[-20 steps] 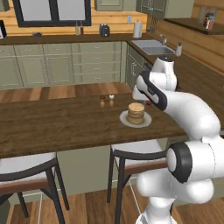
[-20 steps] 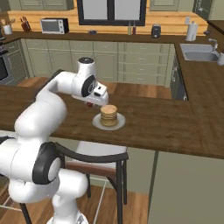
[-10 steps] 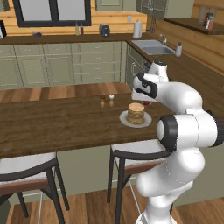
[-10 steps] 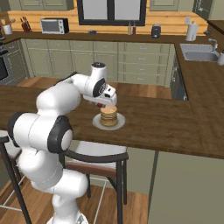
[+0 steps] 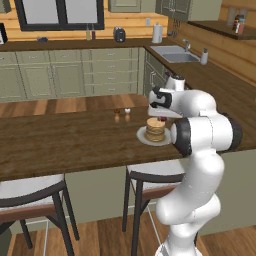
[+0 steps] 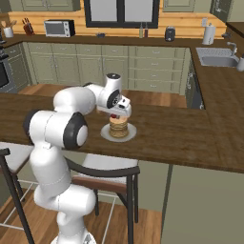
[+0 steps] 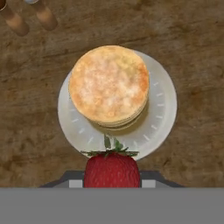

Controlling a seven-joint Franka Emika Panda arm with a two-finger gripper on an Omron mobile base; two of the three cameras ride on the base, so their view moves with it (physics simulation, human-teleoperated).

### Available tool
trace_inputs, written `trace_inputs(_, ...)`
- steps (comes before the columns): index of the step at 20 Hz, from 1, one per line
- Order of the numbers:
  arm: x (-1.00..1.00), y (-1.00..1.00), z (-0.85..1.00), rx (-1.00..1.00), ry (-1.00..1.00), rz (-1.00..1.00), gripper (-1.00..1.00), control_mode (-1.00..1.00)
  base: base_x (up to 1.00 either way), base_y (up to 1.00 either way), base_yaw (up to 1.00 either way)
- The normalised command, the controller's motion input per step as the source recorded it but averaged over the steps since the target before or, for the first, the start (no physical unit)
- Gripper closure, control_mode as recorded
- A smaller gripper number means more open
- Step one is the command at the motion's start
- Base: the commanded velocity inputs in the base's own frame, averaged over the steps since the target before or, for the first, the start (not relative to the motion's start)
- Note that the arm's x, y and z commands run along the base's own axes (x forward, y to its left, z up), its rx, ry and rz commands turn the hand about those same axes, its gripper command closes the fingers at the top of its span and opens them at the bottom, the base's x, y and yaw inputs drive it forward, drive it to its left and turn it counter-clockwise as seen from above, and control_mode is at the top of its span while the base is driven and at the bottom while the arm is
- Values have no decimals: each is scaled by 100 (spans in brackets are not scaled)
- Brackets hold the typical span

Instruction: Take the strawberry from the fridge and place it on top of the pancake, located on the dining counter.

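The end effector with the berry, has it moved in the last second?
Yes. The end effector, shut on the strawberry, has swung across the dining counter toward the pancake and now hangs just short of the stack.

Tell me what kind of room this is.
A home kitchen, rendered rather than real. A sink sits in the worktop, a microwave stands above the green-grey cabinets, and pancakes wait on a wooden counter with stools.

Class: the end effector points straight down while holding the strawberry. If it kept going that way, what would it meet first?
Probably the plate's near edge. The end effector, shut on the strawberry, hovers just above it. In the hand view the berry sits toward the plate rim, so exact alignment is unclear.
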Motion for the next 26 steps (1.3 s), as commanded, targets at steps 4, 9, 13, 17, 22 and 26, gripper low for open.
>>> trace_inputs(4,34,0,-15,0,0,0,100,-100,0,0,0)
trace_inputs(9,51,0,-11,0,0,0,100,-100,0,0,0)
trace_inputs(13,39,0,-11,0,0,0,100,-100,0,0,0)
trace_inputs(17,38,0,-11,0,0,0,100,-100,0,0,0)
trace_inputs(22,40,0,-13,0,0,0,100,-100,0,0,0)
trace_inputs(26,22,0,-23,0,0,0,100,-100,0,0,0)
